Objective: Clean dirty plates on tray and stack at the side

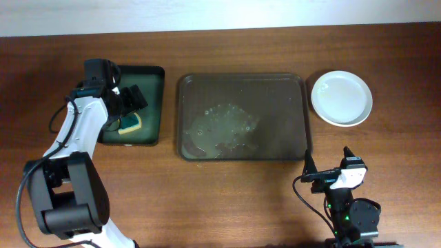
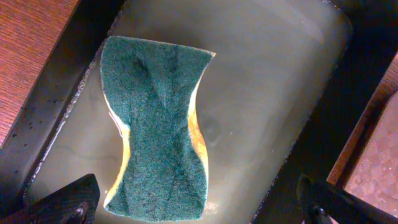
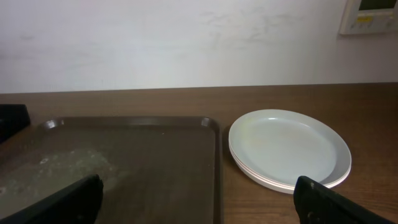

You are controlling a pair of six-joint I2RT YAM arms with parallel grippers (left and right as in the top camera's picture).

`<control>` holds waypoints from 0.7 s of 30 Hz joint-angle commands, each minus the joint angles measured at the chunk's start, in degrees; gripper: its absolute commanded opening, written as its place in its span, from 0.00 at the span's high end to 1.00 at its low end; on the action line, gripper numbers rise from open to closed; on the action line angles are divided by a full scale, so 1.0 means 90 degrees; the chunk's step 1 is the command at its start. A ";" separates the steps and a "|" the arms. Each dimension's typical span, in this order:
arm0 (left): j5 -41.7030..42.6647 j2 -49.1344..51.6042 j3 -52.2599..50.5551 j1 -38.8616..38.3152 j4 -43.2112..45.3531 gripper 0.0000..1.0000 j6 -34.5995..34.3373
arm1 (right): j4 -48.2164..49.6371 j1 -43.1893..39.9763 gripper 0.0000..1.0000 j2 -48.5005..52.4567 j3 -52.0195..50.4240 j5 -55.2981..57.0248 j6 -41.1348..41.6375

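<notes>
The white plates [image 1: 342, 98] sit in one stack on the table to the right of the tray [image 1: 241, 86]; the stack also shows in the right wrist view [image 3: 287, 148]. The dark tray holds no plates, only wet foamy smears. My left gripper [image 1: 131, 103] is open above a green and yellow sponge [image 2: 158, 127] that lies in the black basin [image 1: 153, 103]. My right gripper [image 1: 329, 165] is open and empty near the table's front edge, facing the tray [image 3: 155, 168] and the plates.
The black basin [image 2: 280, 106] holds cloudy water under the sponge. Bare wooden table surrounds the tray. A white wall and a wall panel [image 3: 370, 15] stand behind the table.
</notes>
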 commanded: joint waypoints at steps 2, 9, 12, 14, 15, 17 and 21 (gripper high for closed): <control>0.0046 -0.0121 0.0102 0.0015 0.0007 0.01 0.0027 | -0.0019 0.0034 0.02 -0.0068 -0.0053 0.0104 -0.0022; -0.0053 -0.0121 0.0102 0.0017 -0.0087 0.01 0.0029 | -0.0019 0.0034 0.02 -0.0068 -0.0053 0.0104 -0.0022; -0.0049 -0.0102 0.0102 0.0015 -0.0483 0.01 0.0027 | -0.0019 0.0034 0.02 -0.0068 -0.0053 0.0104 -0.0022; -0.0056 -0.0112 0.0102 0.0017 -0.0665 0.01 0.0029 | -0.0019 0.0034 0.02 -0.0068 -0.0053 0.0104 -0.0022; -0.0053 -0.0126 0.0102 0.0022 -0.0763 0.00 0.0029 | -0.0019 0.0034 0.02 -0.0068 -0.0053 0.0104 -0.0022; -0.0046 -0.0216 0.0100 0.0019 -0.1095 0.01 0.0024 | -0.0019 0.0034 0.02 -0.0068 -0.0053 0.0104 -0.0022; -0.0075 -0.0835 -0.0148 -0.0136 -0.1338 0.01 0.0036 | -0.0019 0.0034 0.02 -0.0068 -0.0053 0.0104 -0.0022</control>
